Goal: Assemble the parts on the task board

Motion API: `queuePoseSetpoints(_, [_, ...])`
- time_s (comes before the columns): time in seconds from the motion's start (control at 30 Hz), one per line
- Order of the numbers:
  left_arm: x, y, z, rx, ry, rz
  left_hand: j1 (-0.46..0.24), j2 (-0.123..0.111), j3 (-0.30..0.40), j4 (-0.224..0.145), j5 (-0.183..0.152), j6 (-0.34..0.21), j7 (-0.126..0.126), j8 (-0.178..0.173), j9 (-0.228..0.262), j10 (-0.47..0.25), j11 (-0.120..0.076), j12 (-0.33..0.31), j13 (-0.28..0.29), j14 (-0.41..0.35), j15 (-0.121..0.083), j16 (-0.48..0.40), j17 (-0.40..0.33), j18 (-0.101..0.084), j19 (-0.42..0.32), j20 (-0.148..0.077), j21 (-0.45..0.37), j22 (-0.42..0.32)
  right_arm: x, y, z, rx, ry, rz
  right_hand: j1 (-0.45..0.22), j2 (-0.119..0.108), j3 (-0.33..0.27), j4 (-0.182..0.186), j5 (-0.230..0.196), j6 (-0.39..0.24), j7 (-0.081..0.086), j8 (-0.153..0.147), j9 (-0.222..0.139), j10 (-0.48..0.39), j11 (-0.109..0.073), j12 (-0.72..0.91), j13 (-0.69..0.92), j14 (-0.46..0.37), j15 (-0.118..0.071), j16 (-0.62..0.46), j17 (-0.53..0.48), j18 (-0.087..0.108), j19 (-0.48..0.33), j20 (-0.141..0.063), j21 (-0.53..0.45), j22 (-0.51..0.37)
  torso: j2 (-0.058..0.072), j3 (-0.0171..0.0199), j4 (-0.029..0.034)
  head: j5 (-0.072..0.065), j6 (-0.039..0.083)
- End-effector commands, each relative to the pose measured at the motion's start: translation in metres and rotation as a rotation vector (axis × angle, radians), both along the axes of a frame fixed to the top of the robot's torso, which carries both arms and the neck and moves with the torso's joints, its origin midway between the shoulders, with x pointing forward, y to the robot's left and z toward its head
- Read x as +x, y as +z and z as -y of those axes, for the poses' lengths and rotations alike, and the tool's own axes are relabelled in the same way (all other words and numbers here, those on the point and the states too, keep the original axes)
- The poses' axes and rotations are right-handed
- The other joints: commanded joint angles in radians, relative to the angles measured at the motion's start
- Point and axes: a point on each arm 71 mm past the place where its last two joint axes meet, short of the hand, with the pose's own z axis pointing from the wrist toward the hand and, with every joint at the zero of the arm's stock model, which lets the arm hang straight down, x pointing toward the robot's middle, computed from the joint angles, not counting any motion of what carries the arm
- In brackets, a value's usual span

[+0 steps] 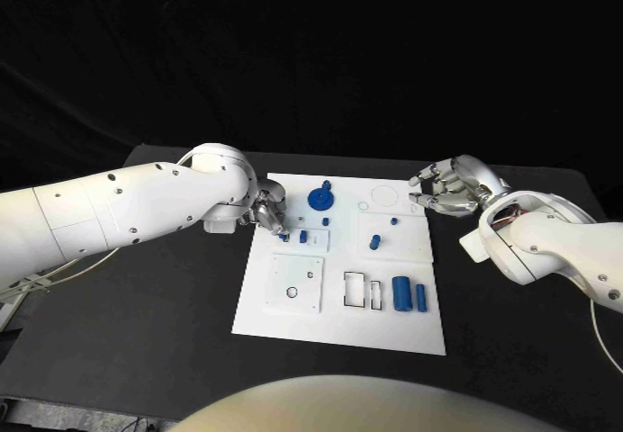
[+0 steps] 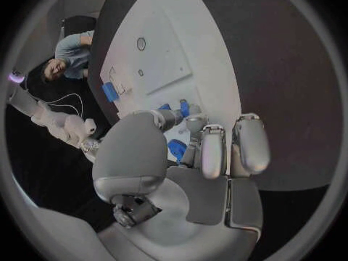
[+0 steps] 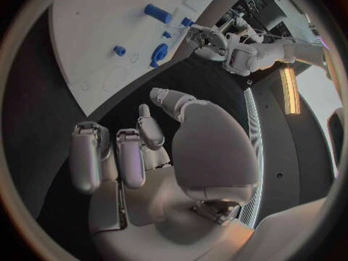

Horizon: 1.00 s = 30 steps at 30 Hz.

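L hand (image 1: 269, 216) at task board (image 1: 340, 310) left edge, fingers curled by small blue part (image 1: 302, 237); hold can't be told. R hand (image 1: 448, 187) empty, fingers apart. Part could be knocked askew

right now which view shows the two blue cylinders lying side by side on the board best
The head view: the two blue cylinders lie side by side near the task board's near right corner, unobstructed. The left wrist view shows one blue piece there, small and near the rim. The right wrist view shows one plainly, the other partly.

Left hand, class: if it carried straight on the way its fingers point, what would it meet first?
Probably the small blue part beside the left hand's fingertips on the task board; depth is uncertain.
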Motion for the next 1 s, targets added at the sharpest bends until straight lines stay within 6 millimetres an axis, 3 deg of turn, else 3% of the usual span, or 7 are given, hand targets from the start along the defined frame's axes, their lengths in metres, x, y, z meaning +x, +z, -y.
queuePoseSetpoints(0.03, [-0.0021, -0.0036, 0.0016, 0.002, 0.007, -0.002, 0.009, 0.0, 0.126, -0.12, 0.004, 0.006, -0.004, 0.003, 0.002, 0.008, -0.002, 0.004, 0.001, 0.045, 0.003, -0.003, 0.008, -0.006, -0.002, -0.001, 0.004, -0.001, -0.0004, -0.0002, -0.0012, -0.004, 0.009, 0.003, -0.008, -0.003, 0.004, 0.0, 0.003, -0.006, 0.0, 0.005, 0.001, -0.003, -0.003, -0.005, -0.001, 0.06, -0.001, -0.003, 0.079, 0.016, 0.005, 0.001, -0.004, 0.169, 0.0, -0.0001, -0.0005, 0.0, 0.001])
queuePoseSetpoints(1.0, [-0.0052, -0.0034, 0.004, -0.013, 0.011, 0.014, -0.013, -0.007, 0.15, -0.122, 0.005, 0.013, -0.007, 0.012, 0.01, 0.018, -0.004, 0.012, 0.011, 0.045, 0.001, -0.003, 0.008, -0.005, -0.002, -0.003, 0.003, -0.002, -0.0006, 0.0, -0.0002, -0.004, 0.007, 0.003, -0.008, -0.003, 0.004, 0.0, 0.003, -0.006, 0.0, 0.005, 0.001, -0.003, -0.003, -0.005, -0.001, 0.06, -0.001, -0.003, 0.079, 0.016, 0.005, 0.001, -0.004, 0.169, 0.0, 0.0, 0.0004, -0.003, -0.001])
